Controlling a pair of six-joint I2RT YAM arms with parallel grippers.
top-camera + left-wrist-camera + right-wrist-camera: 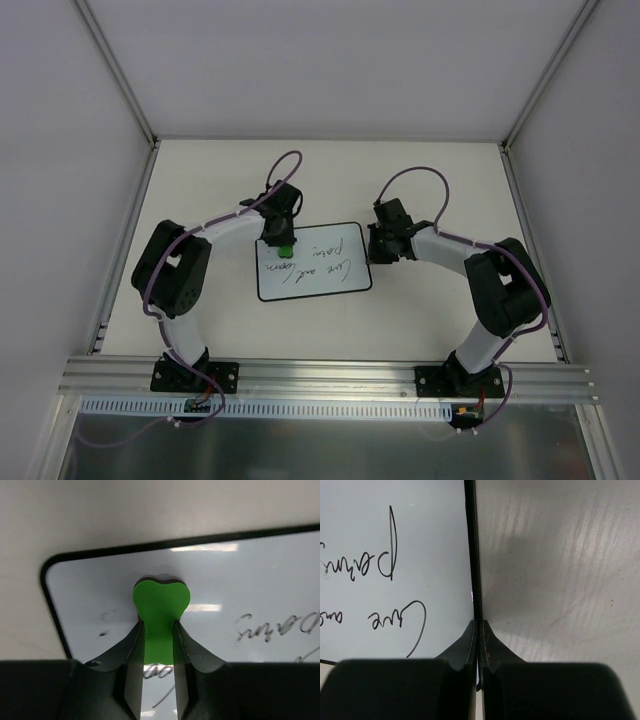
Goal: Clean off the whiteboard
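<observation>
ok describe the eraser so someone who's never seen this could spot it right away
On the pale table, find the whiteboard lying flat between the two arms. Near its far left corner the left gripper pinches a small block, the eraser. It is the only bright green thing there, with a heart-shaped tip, against the white board and black gripper.

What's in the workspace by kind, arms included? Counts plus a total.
Whiteboard: 1
Green eraser: 1
Robot arms: 2 (left arm, right arm)
Total: 4
</observation>
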